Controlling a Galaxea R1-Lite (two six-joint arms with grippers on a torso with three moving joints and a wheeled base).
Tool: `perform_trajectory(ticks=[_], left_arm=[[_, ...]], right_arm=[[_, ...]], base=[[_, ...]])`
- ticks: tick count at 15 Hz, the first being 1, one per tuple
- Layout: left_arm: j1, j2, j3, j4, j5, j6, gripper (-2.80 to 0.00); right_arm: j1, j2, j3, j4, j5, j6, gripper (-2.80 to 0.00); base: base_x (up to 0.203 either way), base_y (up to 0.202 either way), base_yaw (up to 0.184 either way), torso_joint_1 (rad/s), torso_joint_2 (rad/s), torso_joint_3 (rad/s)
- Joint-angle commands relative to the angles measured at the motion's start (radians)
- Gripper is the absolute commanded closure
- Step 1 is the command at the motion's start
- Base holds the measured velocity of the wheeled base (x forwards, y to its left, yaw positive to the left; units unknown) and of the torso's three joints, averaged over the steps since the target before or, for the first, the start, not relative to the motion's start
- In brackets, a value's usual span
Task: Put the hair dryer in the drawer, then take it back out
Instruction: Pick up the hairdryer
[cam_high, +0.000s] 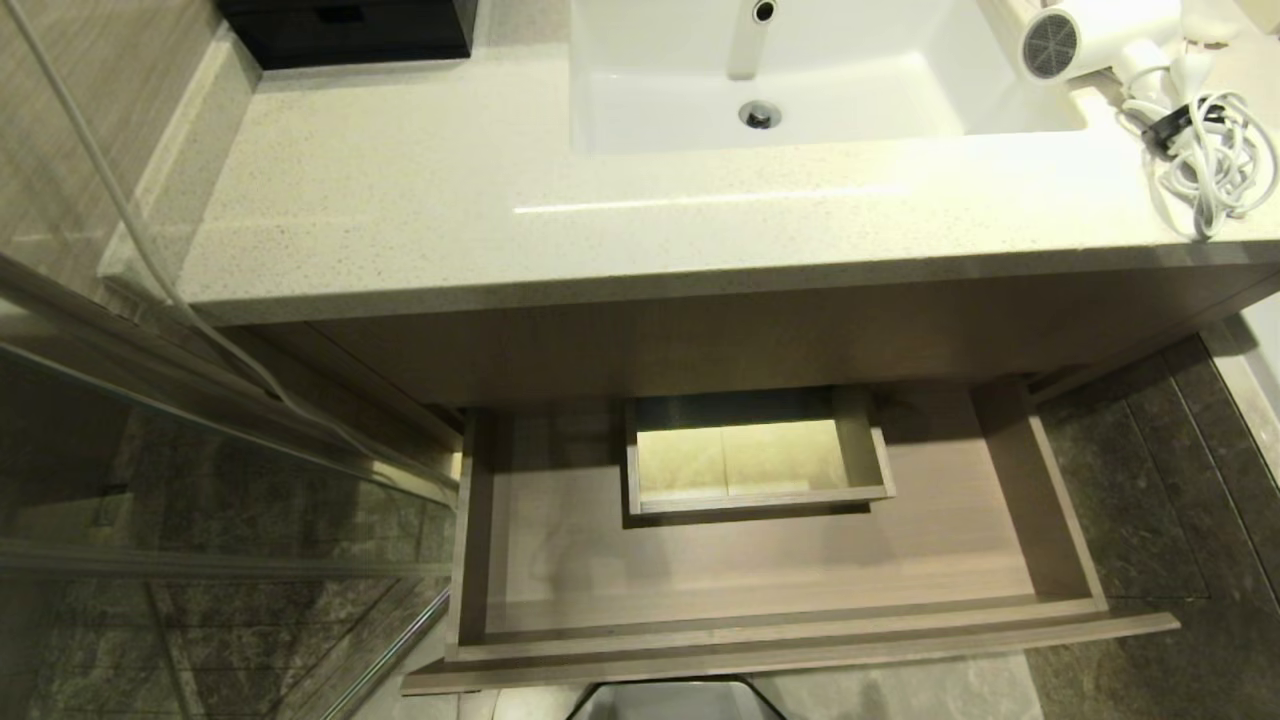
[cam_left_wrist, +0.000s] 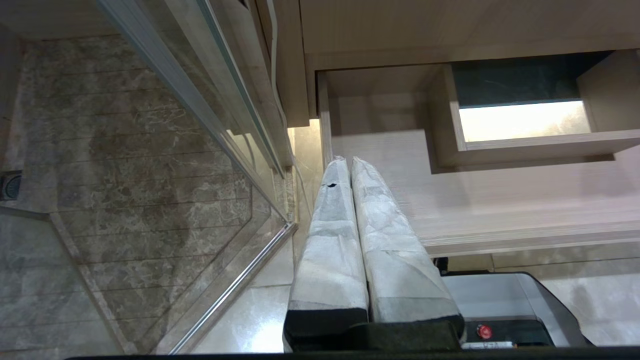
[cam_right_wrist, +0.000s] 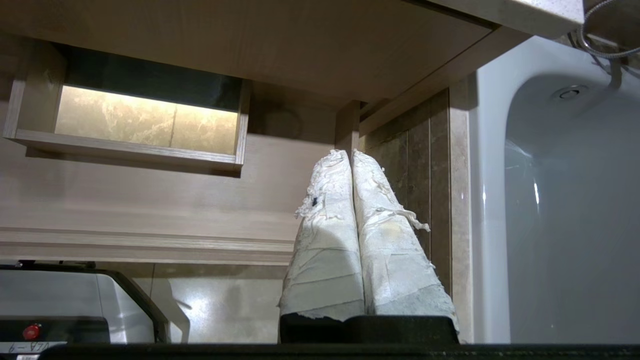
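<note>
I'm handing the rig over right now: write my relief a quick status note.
Left gripper: jaws shut, empty, low by the drawer's left end.
Right gripper: jaws shut, empty, low by the drawer's right end.
Hair dryer: on the countertop right of the sink, cord bundled beside it.
Drawer: pulled open, nothing in it.
Done: drawer open.
Left: pick up dryer, place in drawer, take back out.

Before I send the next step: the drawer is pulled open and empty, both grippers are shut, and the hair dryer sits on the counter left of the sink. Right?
One thing is wrong: the head view shows the hair dryer on the counter right of the sink, not left. The drawer is open and empty, and the left gripper and right gripper are shut.
</note>
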Motion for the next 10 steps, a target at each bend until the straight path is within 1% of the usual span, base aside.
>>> perform_trajectory(ticks=[1, 3, 6, 8, 10], left_arm=[[0.001, 0.0, 0.0, -0.001, 0.0, 0.001, 0.0], [0.001, 0.0, 0.001, -0.001, 0.0, 0.0, 0.0], [0.001, 0.0, 0.0, -0.001, 0.0, 0.0, 0.0], [0.001, 0.0, 0.001, -0.001, 0.0, 0.0, 0.0], [0.001, 0.0, 0.0, -0.001, 0.0, 0.0, 0.0]], right_arm=[[0.0, 0.002, 0.002, -0.003, -0.001, -0.002, 0.0], [0.0, 0.0, 0.005, -0.004, -0.001, -0.003, 0.0], [-0.002, 0.002, -0.004, -0.04, 0.0, -0.017, 0.0], [-0.006, 0.028, -0.02, -0.048, 0.001, -0.022, 0.0], [-0.015, 0.042, -0.044, -0.037, -0.001, -0.04, 0.0]], base=[[0.0, 0.0, 0.0, 0.178, -0.36, -0.185], [0.0, 0.0, 0.0, 0.142, -0.31, -0.149], [0.0, 0.0, 0.0, 0.028, -0.02, 0.0], [0.0, 0.0, 0.0, 0.194, -0.03, 0.157], [0.0, 0.0, 0.0, 0.271, -0.05, 0.212]])
